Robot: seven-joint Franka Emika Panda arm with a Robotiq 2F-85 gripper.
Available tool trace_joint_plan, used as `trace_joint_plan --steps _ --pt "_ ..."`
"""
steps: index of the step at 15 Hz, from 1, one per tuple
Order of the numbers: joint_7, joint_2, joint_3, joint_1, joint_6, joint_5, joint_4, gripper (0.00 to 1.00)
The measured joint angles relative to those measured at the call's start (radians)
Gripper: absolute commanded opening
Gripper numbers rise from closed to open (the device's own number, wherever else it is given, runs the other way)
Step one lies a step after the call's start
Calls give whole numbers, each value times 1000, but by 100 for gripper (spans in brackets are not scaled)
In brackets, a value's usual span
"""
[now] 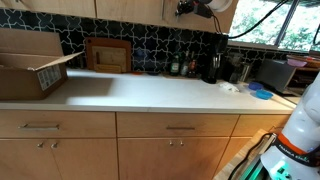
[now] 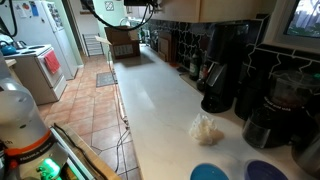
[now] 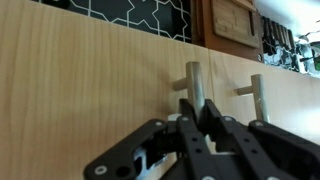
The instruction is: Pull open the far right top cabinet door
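Closest to the wrist camera is my gripper point(image 3: 200, 118). Its black linkages fill the low edge of the view, and the two fingers sit near each other on either side of a metal bar point(image 3: 193, 85). They most likely clamp the bar, not only flank it.

That bar stands off the door point(image 3: 90, 100), the flat tan wood face that fills most of the wrist view, straight ahead of my fingertips and very near. The bar's long axis runs up and down in this picture, in line with the gap between my fingers. I judge the pull must come straight back off the door's face, then curve as the hinge takes over. Nothing shows which edge carries the hinge.

A second bar point(image 3: 255, 98) stands just beside the first, on the picture's right. I take it to belong to the neighbouring door and would keep my fingers off it. Past the wood, the backsplash point(image 3: 120, 15) of dark patterned tile runs along the top of the wrist view.

In an exterior view I am up at the top row of cabinets, well above the counter point(image 1: 150, 90) and the bottles point(image 1: 185, 68) standing against the tile.
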Motion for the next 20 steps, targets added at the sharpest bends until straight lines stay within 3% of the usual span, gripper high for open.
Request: trace_joint_plan --steps 5,15,16,17,18,20 --pt "-41 -73 5 9 -50 6 -61 7" --pt "-108 -480 19 39 -143 3 -430 10" --pt "-114 -521 18 41 -146 3 -466 15" --pt "-119 -564 16 43 -149 3 -502 42" --pt "-124 -607 13 46 -154 2 -536 43" --pt "-136 -692 -1 46 -182 -6 -610 56"
